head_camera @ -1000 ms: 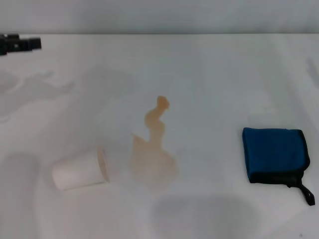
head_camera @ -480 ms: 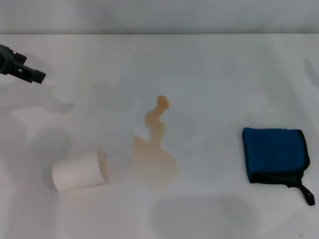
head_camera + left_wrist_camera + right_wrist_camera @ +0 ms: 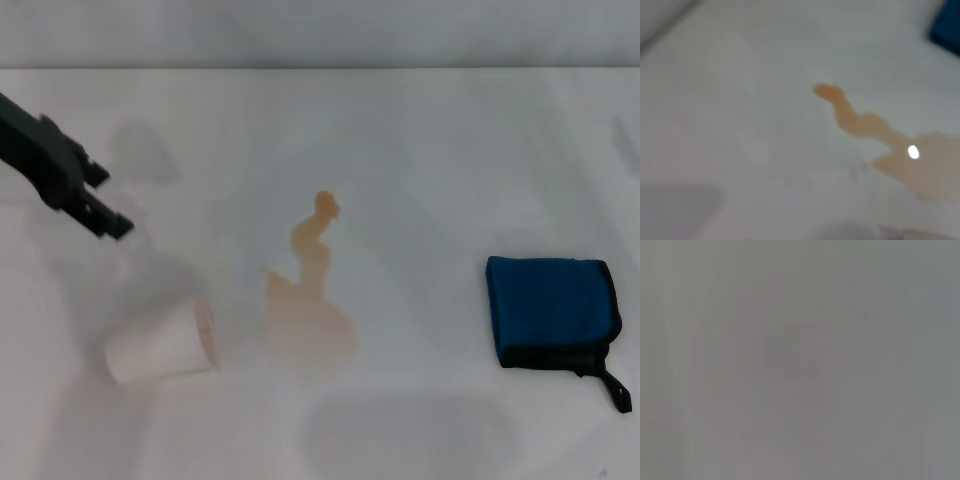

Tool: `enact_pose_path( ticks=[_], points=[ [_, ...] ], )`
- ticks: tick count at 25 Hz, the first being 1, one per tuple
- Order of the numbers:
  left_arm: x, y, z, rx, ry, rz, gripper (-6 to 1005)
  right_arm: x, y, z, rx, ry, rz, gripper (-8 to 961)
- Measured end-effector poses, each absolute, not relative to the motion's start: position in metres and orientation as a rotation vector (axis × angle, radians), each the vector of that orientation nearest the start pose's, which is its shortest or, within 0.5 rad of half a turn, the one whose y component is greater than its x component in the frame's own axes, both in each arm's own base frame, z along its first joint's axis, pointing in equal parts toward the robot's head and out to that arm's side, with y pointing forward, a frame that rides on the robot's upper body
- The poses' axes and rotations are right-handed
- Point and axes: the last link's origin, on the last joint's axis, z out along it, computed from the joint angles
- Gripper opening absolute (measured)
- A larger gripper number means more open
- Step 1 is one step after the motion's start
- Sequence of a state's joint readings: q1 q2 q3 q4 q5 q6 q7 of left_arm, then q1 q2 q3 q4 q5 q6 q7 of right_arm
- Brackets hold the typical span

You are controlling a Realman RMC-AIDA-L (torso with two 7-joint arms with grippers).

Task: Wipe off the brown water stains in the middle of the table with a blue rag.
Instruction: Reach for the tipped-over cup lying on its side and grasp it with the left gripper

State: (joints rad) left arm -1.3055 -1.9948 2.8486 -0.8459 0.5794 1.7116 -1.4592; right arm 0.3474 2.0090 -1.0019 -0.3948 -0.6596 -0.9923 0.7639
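No text, label, brand, number or sign can be read anywhere. The small deep-blue cloth rag with black edging (image 3: 548, 311) bears no legible mark, the white paper cup lying on its side (image 3: 160, 343) is plain, and the large white smooth table (image 3: 430, 150) carries no writing.

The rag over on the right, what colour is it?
The blue rag is deep blue with black edging, clearest in the head view.
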Motion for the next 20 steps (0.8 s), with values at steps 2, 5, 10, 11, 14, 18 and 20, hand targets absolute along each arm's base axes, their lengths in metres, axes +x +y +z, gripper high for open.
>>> enact_pose_path(
  ticks=[2,5,10,11,14,18,20],
  points=[
    [-0.204,0.4,0.071,-2.892,-0.672,0.568,872,0.362,0.351,0.075,-1.58,0.704,0.793,693],
    [-0.2,0.395,0.06,-2.921,-0.651,0.619,872,0.362,0.351,0.075,-1.577,0.708,0.79,693],
    [-0.197,0.392,0.057,-2.962,-0.604,0.629,872,0.362,0.352,0.075,-1.576,0.71,0.789,693],
    [-0.196,0.392,0.057,-2.971,-0.585,0.627,872,0.362,0.352,0.075,-1.576,0.71,0.788,693],
    [-0.195,0.392,0.057,-2.982,-0.551,0.62,872,0.363,0.352,0.075,-1.576,0.712,0.787,693],
    [-0.194,0.39,0.048,-3.027,-0.514,0.624,873,0.363,0.352,0.075,-1.57,0.713,0.791,694],
    [-0.193,0.389,0.046,-3.043,-0.506,0.631,873,0.363,0.352,0.076,-1.562,0.716,0.795,694]
  ],
)
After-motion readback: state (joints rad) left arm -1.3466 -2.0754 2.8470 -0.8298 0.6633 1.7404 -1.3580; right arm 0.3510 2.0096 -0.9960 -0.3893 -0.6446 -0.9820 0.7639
